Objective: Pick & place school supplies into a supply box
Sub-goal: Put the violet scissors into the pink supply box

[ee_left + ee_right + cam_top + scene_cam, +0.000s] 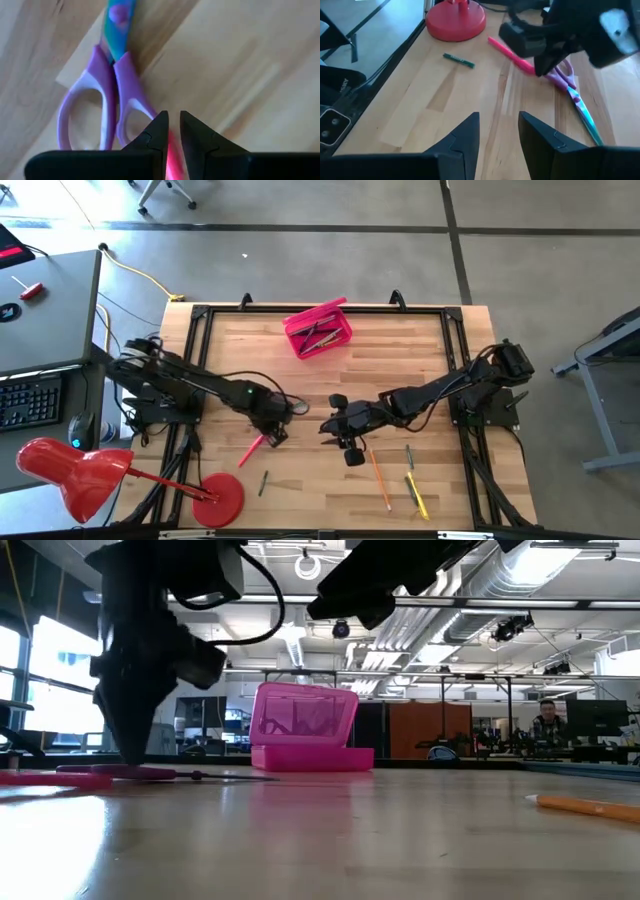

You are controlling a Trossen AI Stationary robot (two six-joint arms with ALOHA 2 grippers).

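Observation:
The pink pen lies on the wood, right beside the purple-handled scissors. My left gripper points down at the pen's end nearest the scissors and is part open above it. My right gripper hovers open just to the right, aimed at the left gripper, touching nothing. The pink supply box stands near the far edge with its lid up and a few pens inside. An orange pencil, a yellow pencil, a grey pen and a short green pen lie flat on the table. My left gripper holds its two fingertips apart over the pink pen, at the end next to the scissors' handles. The fingers come from above, pointing down, across the pen. The pen lies along the tabletop.
A red desk lamp's round base sits at the near left corner, its shade off the table's left edge. A black frame runs round the tabletop. Bare wood lies between the box and the grippers. A person sits far behind.

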